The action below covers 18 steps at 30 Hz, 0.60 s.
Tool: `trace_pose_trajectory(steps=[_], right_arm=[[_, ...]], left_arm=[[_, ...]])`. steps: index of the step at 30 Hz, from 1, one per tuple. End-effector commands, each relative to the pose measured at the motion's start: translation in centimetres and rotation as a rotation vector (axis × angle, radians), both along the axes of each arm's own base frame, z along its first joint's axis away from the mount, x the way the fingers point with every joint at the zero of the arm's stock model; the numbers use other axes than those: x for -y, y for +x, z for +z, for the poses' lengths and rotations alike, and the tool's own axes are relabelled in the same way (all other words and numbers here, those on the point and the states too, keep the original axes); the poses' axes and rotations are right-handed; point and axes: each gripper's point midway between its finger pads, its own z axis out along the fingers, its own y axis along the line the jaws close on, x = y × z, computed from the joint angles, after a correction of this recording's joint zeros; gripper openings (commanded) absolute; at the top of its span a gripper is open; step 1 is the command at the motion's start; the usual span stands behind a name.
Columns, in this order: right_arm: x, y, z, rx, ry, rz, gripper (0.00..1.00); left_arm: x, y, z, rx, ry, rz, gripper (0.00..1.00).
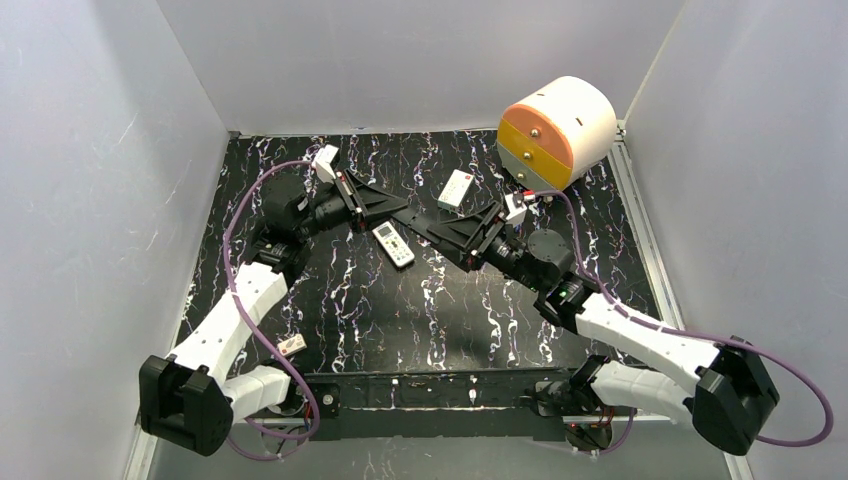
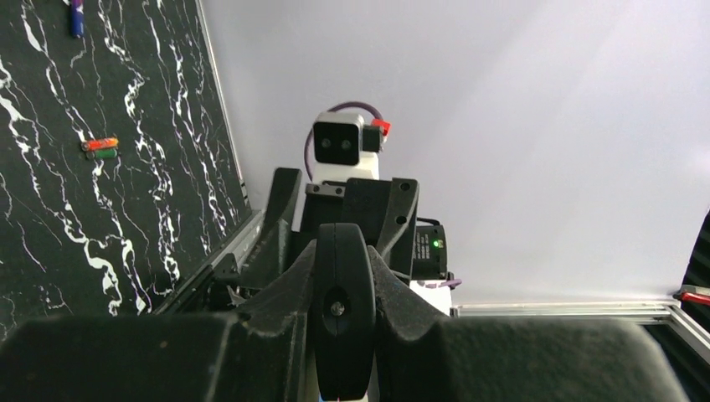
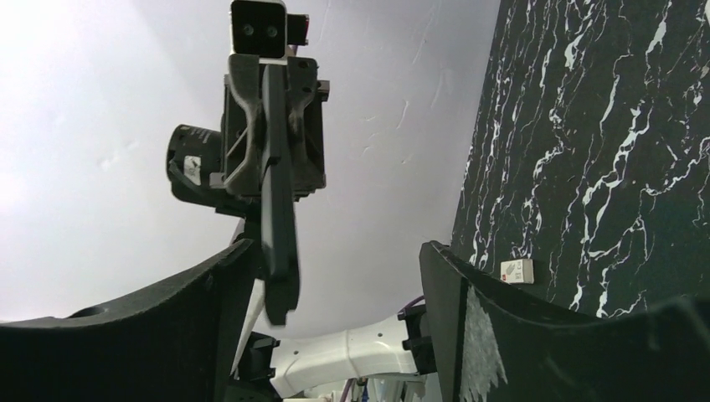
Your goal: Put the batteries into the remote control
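Grippers nose to nose just beyond the remote control
The left gripper is pinched shut, the right gripper has its fingers spread wide.

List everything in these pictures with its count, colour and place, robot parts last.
remote control: one, white, table middle.
batteries: three seen, red and green side by side, one dark apart, on table.
white box: one, red mark, behind remote.
small box: one, white, near left.
round drawer unit: one, white, orange and grey, far right corner.
table: one, black, white veins.
left gripper: one, black, shut, mid-table.
right gripper: one, black, open, facing it.
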Motion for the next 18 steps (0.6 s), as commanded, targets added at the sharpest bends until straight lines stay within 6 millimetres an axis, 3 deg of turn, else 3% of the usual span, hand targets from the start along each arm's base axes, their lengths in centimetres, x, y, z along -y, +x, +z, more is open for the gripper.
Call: trace_pose_trajectory(steps=[1,9,15,18], right_arm=[[1.3,-0.5,1.5,0.019,0.014,-0.020,0.75],[1.1,-1.1,1.3,0.017,-0.004,0.012,0.51],[0.7,-0.7,0.9,0.014,-0.019,0.017,0.46],[0.7,-0.6,1.4,0.028,-0.006,0.010,0.50]], left_arm=[[-0.8,0.2,1.4,0.083,-0.009,0.015,0.00],[-1.0,0.5,0.7,0.072,0.001,0.011,0.00],[-1.0,0.4,0.3,0.064,0.004,0.002,0.00],[-1.0,0.3,0.2,0.067,0.005,-0.006,0.00]])
